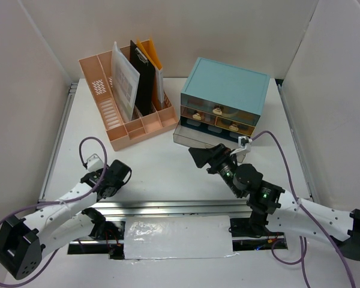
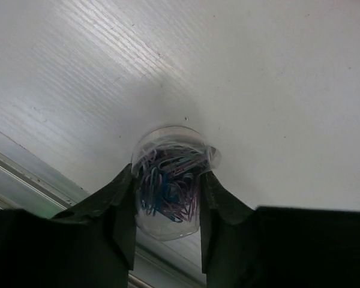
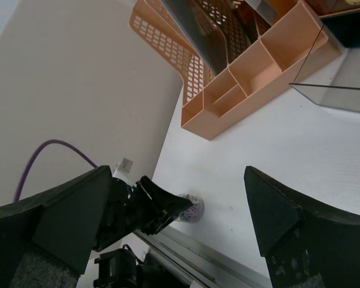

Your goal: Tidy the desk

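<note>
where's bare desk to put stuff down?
Free: desk middle, between pink organizer, right gripper and left gripper, which grips the paper-clip tub; also strip between organizer and side rail. Crowded: back, organizer beside teal cabinet.

Top camera first: it sits high above and behind my bases and looks down and forward, far enough back to take in the whole desk and both arms. Over to my left wrist: that lens is right down low, staring along my left gripper at the paper-clip tub, with white surface and the near rail filling the rest. Now my right wrist: it is higher and further off, and faces across the desk towards the left wall, past the pink organizer. It catches that same tub and my left gripper, so both wrist views share that spot. The top view shares the organizer.
</note>
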